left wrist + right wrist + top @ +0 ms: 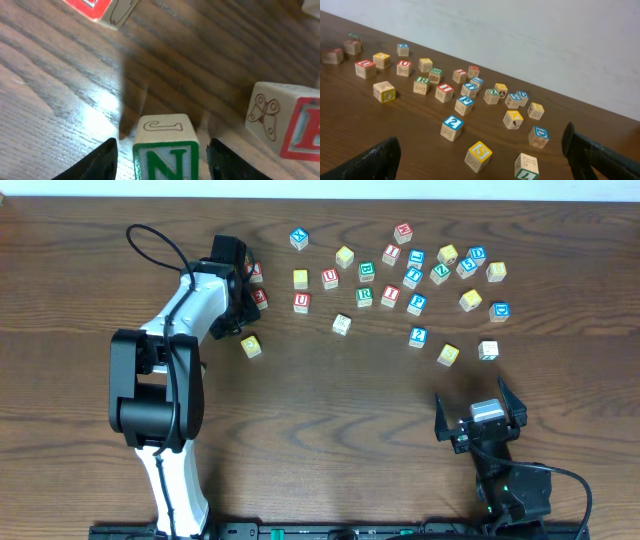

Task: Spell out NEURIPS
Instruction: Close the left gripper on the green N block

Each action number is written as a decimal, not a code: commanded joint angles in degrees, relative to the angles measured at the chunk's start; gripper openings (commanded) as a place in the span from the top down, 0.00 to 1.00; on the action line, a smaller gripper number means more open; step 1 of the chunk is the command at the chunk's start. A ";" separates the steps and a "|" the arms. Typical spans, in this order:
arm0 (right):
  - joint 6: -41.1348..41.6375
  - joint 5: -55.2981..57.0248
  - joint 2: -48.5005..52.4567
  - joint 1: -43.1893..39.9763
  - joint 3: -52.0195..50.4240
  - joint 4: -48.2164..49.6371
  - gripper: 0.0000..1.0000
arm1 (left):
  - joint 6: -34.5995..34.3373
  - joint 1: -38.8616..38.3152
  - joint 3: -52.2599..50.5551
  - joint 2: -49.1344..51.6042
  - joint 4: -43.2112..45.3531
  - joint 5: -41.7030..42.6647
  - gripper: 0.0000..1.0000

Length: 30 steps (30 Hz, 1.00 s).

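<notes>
A pale cube with a green N (165, 150) stands on the table between the fingers of my left gripper (162, 159). The jaws are open, with a gap on each side of the cube. From overhead the left gripper (238, 284) hides the N. Further right lie the red U (301, 302), green R (364, 296), red I (390, 295), blue P (417, 304) and yellow S (448, 354). My right gripper (472, 395) hovers open and empty near the front, short of the S (479, 155). I cannot pick out an E for sure.
A red-faced cube with a butterfly side (285, 125) sits just right of the N. Two red cubes (258, 285) flank the left gripper, with a yellow cube (250, 346) in front. Several other lettered cubes spread across the far right, including a blue 2 (418, 336).
</notes>
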 commanded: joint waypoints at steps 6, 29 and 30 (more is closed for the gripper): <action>0.79 0.44 -0.31 -0.72 -0.13 -0.22 0.01 | 0.98 -0.02 1.16 0.68 -0.07 -0.46 0.44; 0.79 0.44 -0.31 -0.72 -0.13 -0.22 0.01 | 1.22 -0.02 1.16 0.57 -0.94 -0.28 0.66; 0.79 0.44 -0.31 -0.72 -0.13 -0.22 0.01 | 1.46 -0.02 1.16 0.46 -0.94 -0.28 0.66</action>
